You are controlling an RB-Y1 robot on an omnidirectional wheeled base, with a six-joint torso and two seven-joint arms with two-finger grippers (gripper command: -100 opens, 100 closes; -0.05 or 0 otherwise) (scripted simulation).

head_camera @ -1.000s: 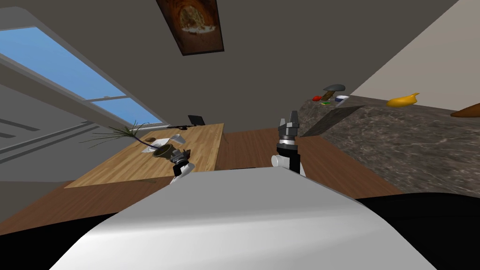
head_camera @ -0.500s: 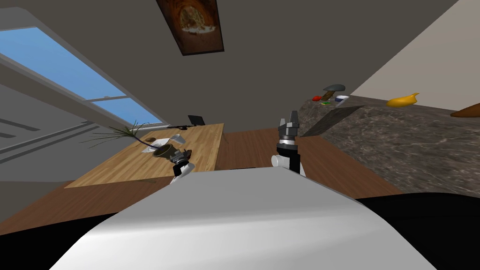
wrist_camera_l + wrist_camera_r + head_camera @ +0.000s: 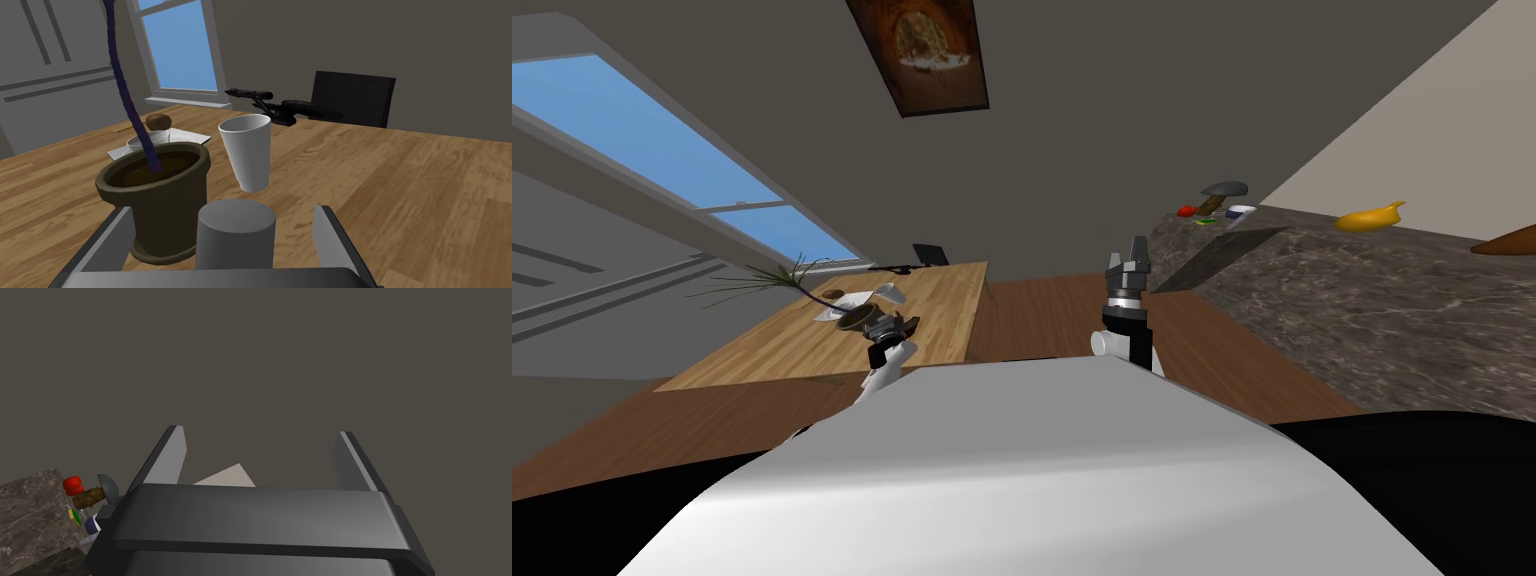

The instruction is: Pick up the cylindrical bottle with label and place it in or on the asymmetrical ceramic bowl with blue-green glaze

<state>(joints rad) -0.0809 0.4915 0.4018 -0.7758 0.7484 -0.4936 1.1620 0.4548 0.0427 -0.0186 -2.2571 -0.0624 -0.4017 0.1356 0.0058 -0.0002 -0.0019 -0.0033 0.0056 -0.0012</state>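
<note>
Wooden surface point(image 3: 400, 190) by the window: the grasp is not yet closing.
The grey bottle point(image 3: 235, 235) is standing between the released left jaws, gaps showing either side, just beside the plant pot point(image 3: 160, 200). Clamping, lifting and carrying to the bowl are all pending. The right jaws are hanging released, empty.

Left claw point(image 3: 887, 325) farther forward (nearer the pot point(image 3: 853, 318))

Plant pot point(image 3: 155, 200), cup point(image 3: 247, 150) near left end effector point(image 3: 223, 212)

A potted plant point(image 3: 160, 200) stands on the wooden bench point(image 3: 400, 190); a dark model spaceship point(image 3: 290, 107) lies beyond, before a black chair point(image 3: 355, 97).
</note>
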